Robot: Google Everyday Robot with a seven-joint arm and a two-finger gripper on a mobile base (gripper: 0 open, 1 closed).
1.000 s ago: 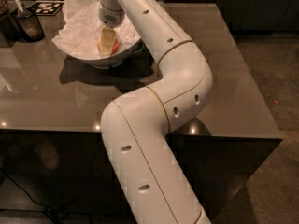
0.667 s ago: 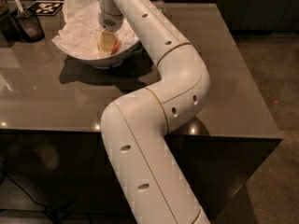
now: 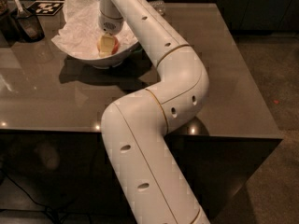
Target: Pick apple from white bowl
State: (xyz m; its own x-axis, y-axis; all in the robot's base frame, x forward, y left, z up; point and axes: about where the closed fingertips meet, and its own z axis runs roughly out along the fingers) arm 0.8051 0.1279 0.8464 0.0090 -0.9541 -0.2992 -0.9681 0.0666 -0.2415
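1. The gripper [image 3: 106, 45] is down inside the white bowl [image 3: 89, 59], right on top of the apple [image 3: 115, 45].
2. The apple sits on the right side of the bowl, on the crumpled white paper [image 3: 79, 17]. Only a red-blushed edge peeks out to the right of the gripper's pale tip.
3. Is the grip closed or loose? Cannot tell: the wrist hides how the gripper meets the fruit.
4. Compared with a second ago, the wrist cuff looks a shade lower over the bowl, and the gripper is deeper against the apple. It is a small drop, nothing more.
5. The apple has not shifted and lies in the same spot in the bowl as before.
6. The arm [image 3: 180, 78] holds much the same shape as earlier, rising from the bottom edge, bending at the elbow over the table [image 3: 233, 92] and stretching up-left to the bowl.
7. The bowl is where it was, at the far left part of the table, with its shadow lying in front of it.
8. At the far left corner the dark container [image 3: 29, 27] with its utensil [image 3: 15, 1] is unchanged, and the black-and-white marker tag [image 3: 44, 7] lies just behind it.
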